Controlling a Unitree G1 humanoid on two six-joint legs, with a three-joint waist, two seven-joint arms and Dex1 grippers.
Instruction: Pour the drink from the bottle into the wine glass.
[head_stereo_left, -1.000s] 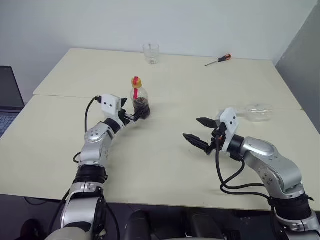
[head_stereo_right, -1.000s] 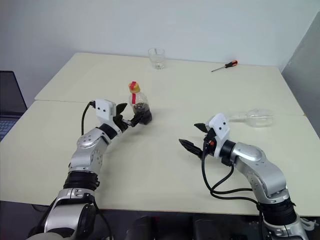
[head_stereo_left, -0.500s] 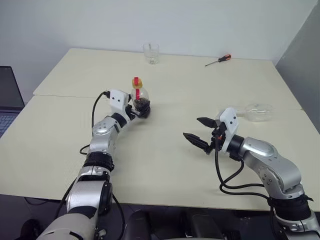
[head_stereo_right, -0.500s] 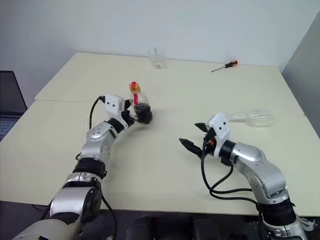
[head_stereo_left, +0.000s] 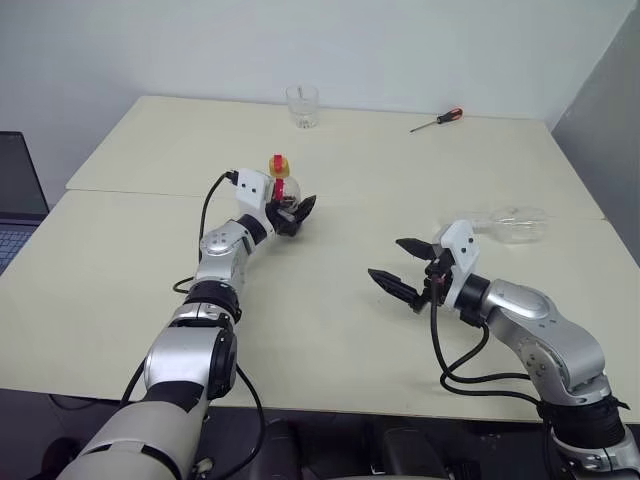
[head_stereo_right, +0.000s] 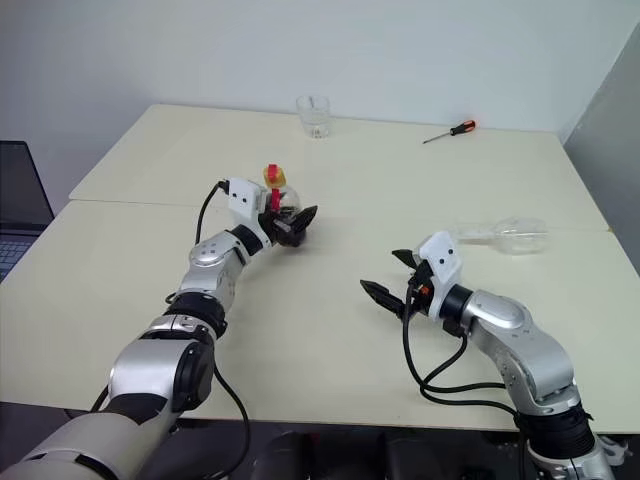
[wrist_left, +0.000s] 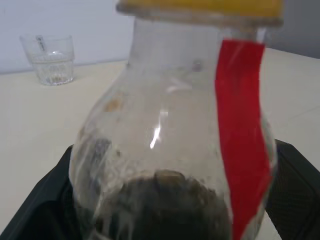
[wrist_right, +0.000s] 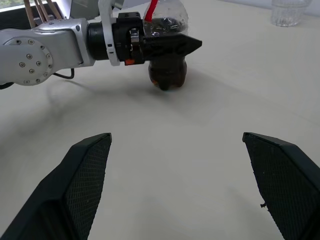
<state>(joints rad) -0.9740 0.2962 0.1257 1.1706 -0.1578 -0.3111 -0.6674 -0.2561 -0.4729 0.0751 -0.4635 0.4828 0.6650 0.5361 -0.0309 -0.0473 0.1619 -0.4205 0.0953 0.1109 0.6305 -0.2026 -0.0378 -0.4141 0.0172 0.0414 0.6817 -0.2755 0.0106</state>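
Standing upright on the counter (head_stereo_left: 330, 330), the bottle (head_stereo_left: 282, 200) is seen at about 10 o'clock of the counter's middle, with the dark drink (wrist_left: 165, 210) settled in its lower part. The left gripper (head_stereo_left: 296, 214) is placed around the bottle's bulbous body, its 2 black fingers (wrist_right: 172, 46) spread wide on either side; whether they touch the plastic cannot be told. A red strip and yellow cap are carried at the bottle's neck. The wine glass (head_stereo_left: 512, 224) is seen lying on its side at about 3 o'clock, near the counter's right edge, well apart from the bottle. The right gripper (head_stereo_left: 398, 265) is held above the counter at about 4 o'clock, its fingers wide open with nothing between them. A tumbler (head_stereo_left: 302, 106) is found at 12 o'clock and a screwdriver (head_stereo_left: 436, 121) at about 1 o'clock.
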